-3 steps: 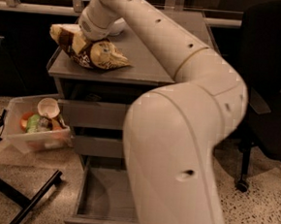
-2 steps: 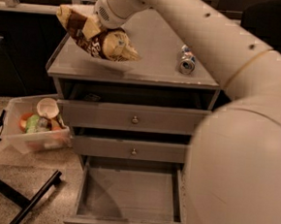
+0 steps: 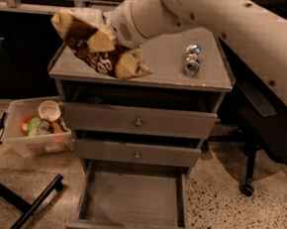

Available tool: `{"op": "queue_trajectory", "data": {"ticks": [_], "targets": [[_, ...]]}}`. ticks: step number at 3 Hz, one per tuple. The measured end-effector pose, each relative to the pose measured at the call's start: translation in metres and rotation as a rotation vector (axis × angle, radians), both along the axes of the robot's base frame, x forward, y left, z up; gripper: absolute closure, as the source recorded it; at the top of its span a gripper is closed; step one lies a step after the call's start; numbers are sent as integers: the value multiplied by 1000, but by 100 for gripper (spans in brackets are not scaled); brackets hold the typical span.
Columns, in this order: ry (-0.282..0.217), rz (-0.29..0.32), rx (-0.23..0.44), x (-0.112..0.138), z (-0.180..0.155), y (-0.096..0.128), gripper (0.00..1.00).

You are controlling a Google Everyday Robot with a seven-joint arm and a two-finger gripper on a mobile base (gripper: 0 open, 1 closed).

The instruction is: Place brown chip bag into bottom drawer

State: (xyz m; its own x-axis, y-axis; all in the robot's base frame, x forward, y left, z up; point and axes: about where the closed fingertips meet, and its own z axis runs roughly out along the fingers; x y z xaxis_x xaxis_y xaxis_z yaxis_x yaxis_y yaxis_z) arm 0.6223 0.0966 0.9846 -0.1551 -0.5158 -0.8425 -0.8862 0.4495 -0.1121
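I am gripping the brown chip bag [image 3: 95, 47] in the end effector [image 3: 109, 35] above the counter [image 3: 162, 66], the open bottom drawer [image 3: 131, 201] lying empty below.

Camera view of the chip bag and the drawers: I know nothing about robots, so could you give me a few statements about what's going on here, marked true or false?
1. The pincer holds the brown chip bag over the left part of the cabinet top. True.
2. The bottom drawer is pushed shut. False: it is pulled open, and nothing shows inside it.
3. A crushed silver can lies on the cabinet top. True.
4. The clear plastic bin sits on the cabinet top. False: it sits low down, left of the drawers in the picture, with a bowl and other items in it.
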Motion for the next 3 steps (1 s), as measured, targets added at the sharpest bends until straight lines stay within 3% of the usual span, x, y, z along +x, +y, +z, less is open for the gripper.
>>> {"op": "queue_trajectory", "data": {"ticks": [1,3], "targets": [[-7,-41,-20,-4,-12,-47,100],[-2,-13,-19,-10,-19,-41,100]]}}
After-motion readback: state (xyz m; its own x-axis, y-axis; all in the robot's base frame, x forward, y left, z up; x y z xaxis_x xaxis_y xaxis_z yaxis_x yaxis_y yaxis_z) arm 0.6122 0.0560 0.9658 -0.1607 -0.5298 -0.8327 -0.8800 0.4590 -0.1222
